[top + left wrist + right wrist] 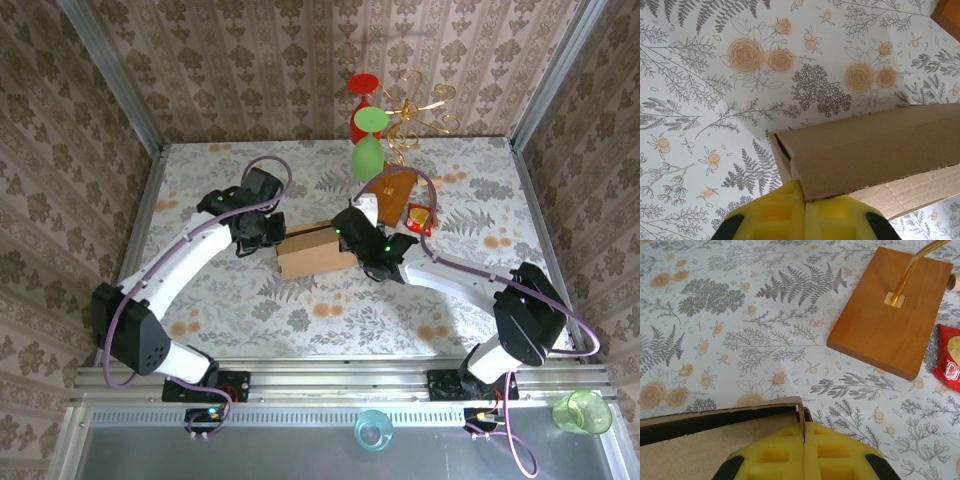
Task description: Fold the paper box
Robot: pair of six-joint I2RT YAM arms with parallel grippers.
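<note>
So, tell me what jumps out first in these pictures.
The light-brown paper box sits in the middle of the table, the left tool pinched shut on its left end and the right tool on its right end. Just beyond it, a wooden base carries a brass stand hung with red and green glasses.

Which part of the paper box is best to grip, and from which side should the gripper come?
Probably grip a thin end wall of the paper box, coming from outside its short end. Those cardboard edges stand free and are thin enough to pinch, while the body looks too wide for the jaws. The left gripper and right gripper are closed on such edges, one at each end.
</note>
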